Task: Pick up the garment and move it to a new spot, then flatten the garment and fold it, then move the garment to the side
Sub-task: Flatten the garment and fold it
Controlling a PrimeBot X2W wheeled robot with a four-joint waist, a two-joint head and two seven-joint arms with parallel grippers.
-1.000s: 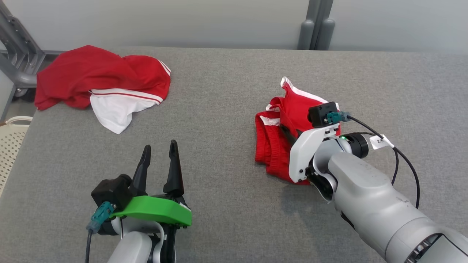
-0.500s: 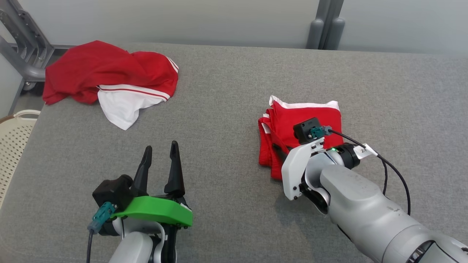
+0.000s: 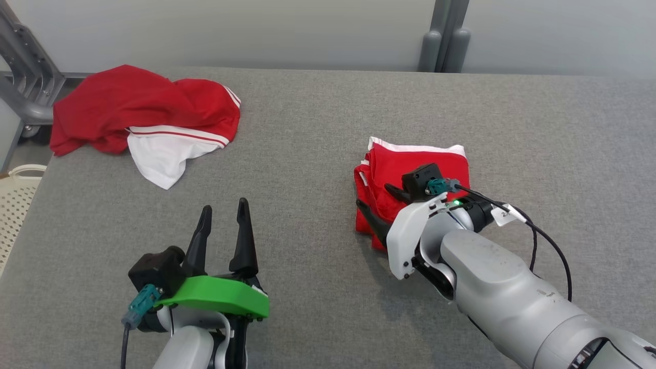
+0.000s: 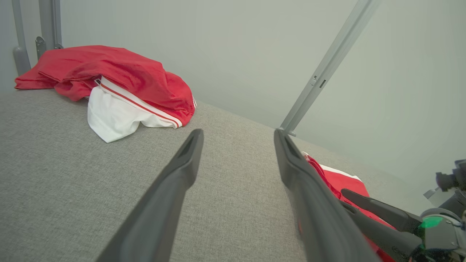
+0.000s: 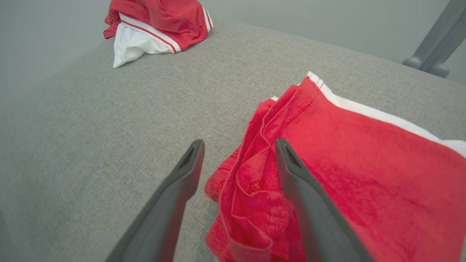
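The folded red garment with a white band along its far edge lies flat on the grey table, right of centre. Its layered left edge is bunched. My right gripper is open at the garment's near left corner. In the right wrist view, one finger is over the red cloth and the other over bare table, with nothing gripped in my right gripper. My left gripper is open and empty above the table at the lower left, well apart from the garment.
A second red and white garment lies crumpled at the table's far left corner. A cream perforated basket sits beyond the left edge, beside a grey metal frame. A grey post stands behind the table.
The garment went from bunched with a raised corner to a flat folded stack. My right gripper drew back to its near left corner, fingers now apart. The left arm stayed put.
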